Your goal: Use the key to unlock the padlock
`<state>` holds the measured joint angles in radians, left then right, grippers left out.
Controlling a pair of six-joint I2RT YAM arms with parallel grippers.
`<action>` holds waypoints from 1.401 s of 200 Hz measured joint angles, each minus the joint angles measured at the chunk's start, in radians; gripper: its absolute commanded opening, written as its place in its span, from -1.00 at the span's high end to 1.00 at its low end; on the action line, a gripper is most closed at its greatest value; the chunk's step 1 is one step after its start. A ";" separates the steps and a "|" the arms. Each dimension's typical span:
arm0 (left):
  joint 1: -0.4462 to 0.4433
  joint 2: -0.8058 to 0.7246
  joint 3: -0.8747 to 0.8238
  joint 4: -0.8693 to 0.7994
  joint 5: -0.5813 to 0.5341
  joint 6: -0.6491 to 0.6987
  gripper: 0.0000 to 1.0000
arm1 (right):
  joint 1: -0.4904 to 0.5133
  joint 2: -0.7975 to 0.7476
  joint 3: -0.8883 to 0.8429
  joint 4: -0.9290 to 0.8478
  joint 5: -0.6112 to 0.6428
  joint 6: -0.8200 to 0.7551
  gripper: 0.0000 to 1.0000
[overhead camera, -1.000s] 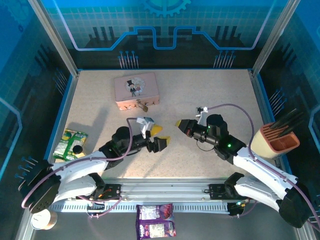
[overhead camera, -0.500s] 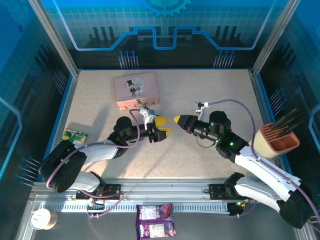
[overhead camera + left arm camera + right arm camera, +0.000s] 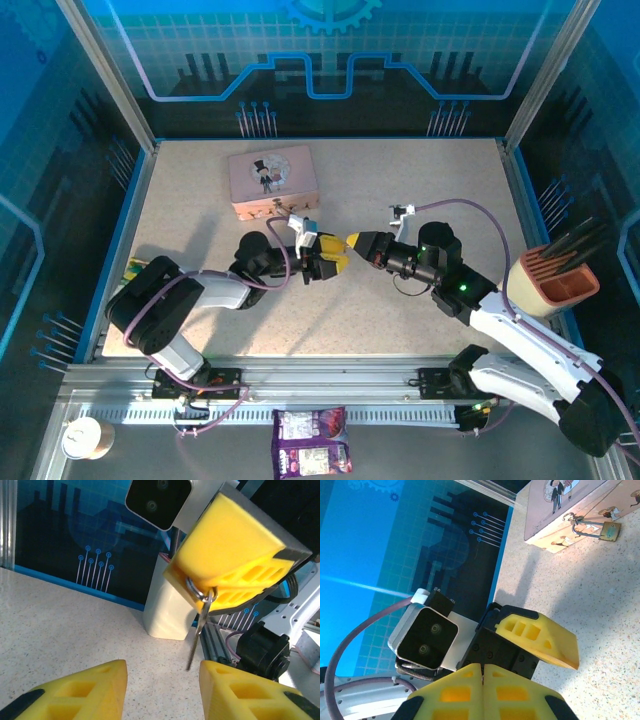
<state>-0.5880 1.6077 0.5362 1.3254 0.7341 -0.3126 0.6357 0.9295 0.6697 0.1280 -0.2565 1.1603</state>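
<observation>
The pink tin point(image 3: 272, 180) stands at the back left of the table. The tiny brass padlock point(image 3: 290, 212) hangs on its front latch, and the right wrist view has it too point(image 3: 610, 530). My right gripper point(image 3: 352, 241) is shut on the ring of the key point(image 3: 196, 635), which hangs down thin and dark below its yellow fingers point(image 3: 227, 550). My left gripper point(image 3: 328, 262) faces it tip to tip. Its jaws point(image 3: 162, 680) stand open just under the key's tip, touching nothing. In the right wrist view the right fingers point(image 3: 455, 695) are pressed together.
A beige holder with an orange top and dark handles in it stands at the right edge. A green packet point(image 3: 138, 268) lies at the left edge behind the left arm. A purple packet point(image 3: 312, 455) and a paper cup point(image 3: 85, 437) sit off the table in front.
The left gripper has moved up and right to meet the right gripper, and its jaws have narrowed. The right gripper rose slightly, still holding the key.
</observation>
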 measured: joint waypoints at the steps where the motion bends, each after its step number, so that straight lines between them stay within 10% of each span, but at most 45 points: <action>1: 0.000 0.000 0.000 0.001 0.001 -0.001 0.20 | 0.000 0.000 0.000 0.000 0.000 0.000 1.00; 271: 0.002 -0.064 0.000 -0.029 0.074 0.023 1.00 | 0.012 -0.026 -0.001 -0.015 0.002 -0.005 1.00; 280: 0.004 -0.079 0.000 -0.067 0.068 0.029 1.00 | 0.011 -0.032 0.000 -0.030 0.006 -0.019 0.76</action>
<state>-0.5842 1.5284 0.5365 1.2587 0.8021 -0.2840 0.6472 0.8978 0.6693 0.0978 -0.2504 1.1412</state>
